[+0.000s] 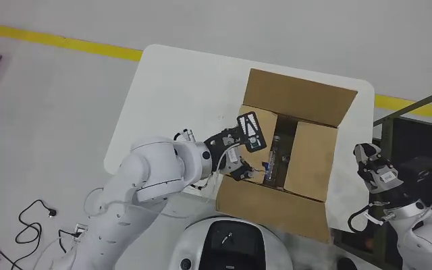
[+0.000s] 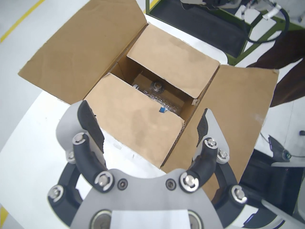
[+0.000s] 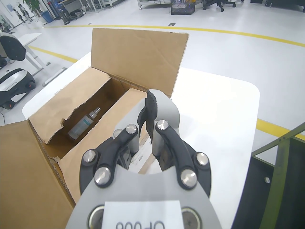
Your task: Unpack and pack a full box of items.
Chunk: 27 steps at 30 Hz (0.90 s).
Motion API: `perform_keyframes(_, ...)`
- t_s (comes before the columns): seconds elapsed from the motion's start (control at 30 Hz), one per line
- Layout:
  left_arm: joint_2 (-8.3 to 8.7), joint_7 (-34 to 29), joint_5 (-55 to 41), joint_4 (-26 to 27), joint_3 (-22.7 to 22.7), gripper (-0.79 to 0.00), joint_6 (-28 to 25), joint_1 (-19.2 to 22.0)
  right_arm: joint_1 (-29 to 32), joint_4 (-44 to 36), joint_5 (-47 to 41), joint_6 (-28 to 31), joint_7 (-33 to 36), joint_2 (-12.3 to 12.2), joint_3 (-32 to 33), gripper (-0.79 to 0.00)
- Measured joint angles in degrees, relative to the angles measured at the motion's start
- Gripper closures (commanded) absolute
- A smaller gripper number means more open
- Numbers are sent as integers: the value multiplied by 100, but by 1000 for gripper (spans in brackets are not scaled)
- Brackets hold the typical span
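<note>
Box [image 1: 300, 94] on counter [image 1: 175, 88], flaps open, bottle [image 3: 83, 123] inside; unpacking looks barely begun. Above box, left gripper [image 2: 144, 110] fingers wide, empty; beside it, right gripper [image 3: 149, 106] fingers closed, empty.

The box [image 1: 297, 94] is plain brown cardboard, unprinted, with a few darker smudges on its inner flaps. The table [image 1: 182, 88] under it is white. The bottle [image 3: 83, 124] inside the box is translucent, with a blue-green band on its label. The floor [image 1: 67, 101] is pale grey, crossed by a yellow line [image 1: 67, 42]. The left gripper [image 2: 144, 110] has silver-grey plates, black links and black finger pads [image 2: 87, 117]; the right gripper [image 3: 149, 101] matches it. The rack [image 3: 280, 168] has an olive-green frame and a black shelf.
</note>
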<state>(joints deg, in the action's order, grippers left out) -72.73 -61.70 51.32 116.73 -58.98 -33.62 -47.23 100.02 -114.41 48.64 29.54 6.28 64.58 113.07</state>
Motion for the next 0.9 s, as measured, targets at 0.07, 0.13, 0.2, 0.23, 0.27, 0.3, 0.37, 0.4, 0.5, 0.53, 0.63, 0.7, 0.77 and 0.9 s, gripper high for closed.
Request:
perform_keyframes(0.07, 48, 43, 27, 109, -54, -785, -368, -146, 10, 6, 4, 15, -5, 0, -1, 0)
perform_keyframes(0.13, 63, 99, -79, 143, -61, -785, -648, -210, 21, 17, 7, 29, -10, 0, -1, 0)
perform_keyframes(0.2, 61, 98, -91, 138, -58, -785, -560, -204, 25, 18, 11, 46, -10, -1, -6, 0)
perform_keyframes(0.23, 60, 96, -88, 137, -58, -785, -531, -202, 26, 13, 13, 54, -10, -1, -11, 0)
perform_keyframes(0.27, 60, 95, -86, 136, -57, -785, -521, -201, 26, 7, 12, 63, -12, -1, -17, 0)
perform_keyframes(0.3, 60, 95, -85, 136, -57, -785, -520, -201, 26, 0, 11, 68, -12, -1, -22, 0)
perform_keyframes(0.37, 60, 95, -85, 136, -57, -785, -524, -201, 24, -18, 9, 75, -9, -2, -36, 0)
perform_keyframes(0.4, 60, 95, -85, 136, -57, -785, -525, -201, 24, -25, 7, 76, -5, -2, -43, 0)
perform_keyframes(0.5, 60, 95, -85, 136, -57, -785, -526, -201, 27, -36, 6, 85, 10, -2, -56, 0)
perform_keyframes(0.53, 60, 98, -81, 141, -55, -785, -528, -204, 31, -38, 2, 88, 10, -3, -55, 0)
perform_keyframes(0.63, 98, 142, 232, 366, 44, -785, -867, -261, 50, -26, -19, 101, -3, -3, -25, 0)
perform_keyframes(0.7, 152, 303, 590, 555, 149, -785, -1208, -299, 60, -12, -34, 103, -8, -4, 1, 0)
perform_keyframes(0.77, 240, 572, 1000, 651, 269, -785, -1485, -391, 67, 8, -47, 110, -13, -5, 24, 0)
perform_keyframes(0.9, 415, 863, 1494, 826, 307, -785, -1762, -645, 84, 51, -42, 140, -11, -8, 62, 0)
